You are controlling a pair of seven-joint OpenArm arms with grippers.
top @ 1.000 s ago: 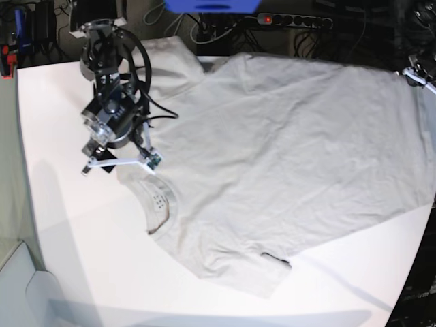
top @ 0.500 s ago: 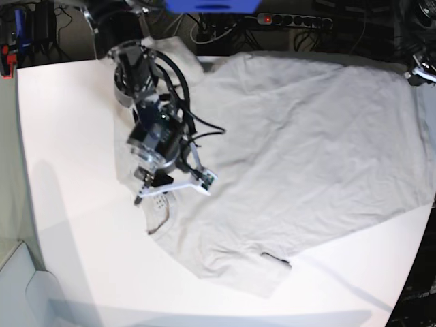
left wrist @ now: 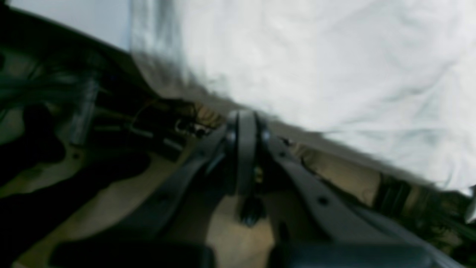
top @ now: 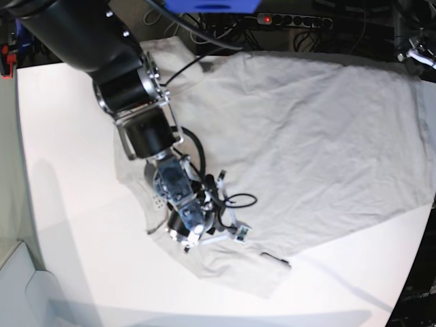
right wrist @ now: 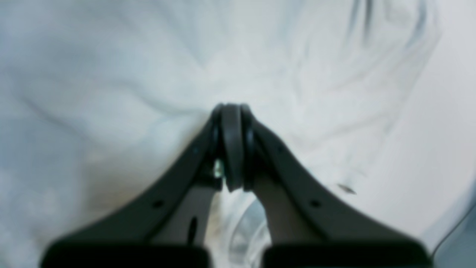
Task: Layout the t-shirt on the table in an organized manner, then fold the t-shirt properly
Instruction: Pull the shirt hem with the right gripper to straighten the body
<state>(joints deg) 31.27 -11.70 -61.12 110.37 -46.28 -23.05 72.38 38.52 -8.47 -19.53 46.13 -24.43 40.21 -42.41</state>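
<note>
The light grey-beige t-shirt (top: pixel 306 136) lies spread flat on the white table (top: pixel 61 204), collar to the left and hem to the right. My right gripper (top: pixel 189 245) is shut just below the collar, over the near shoulder. In the right wrist view its closed tips (right wrist: pixel 230 111) are above the t-shirt (right wrist: pixel 111 74), and creases run in toward them. Whether a fold is pinched I cannot tell. My left gripper (top: pixel 417 58) sits at the far right corner by the hem. Its shut tips (left wrist: pixel 245 117) hang past the edge of the t-shirt (left wrist: pixel 316 56).
A power strip (top: pixel 293 20) and cables lie behind the table's far edge. A blue object (top: pixel 211 5) hangs at the top. The right arm's dark links (top: pixel 129 88) cross over the far sleeve. A small dark mark (top: pixel 276 259) shows near the near sleeve.
The right arm has swept from the table left of the collar across to the near shoulder, and its jaws have gone from open to shut. The shirt has barely shifted.
</note>
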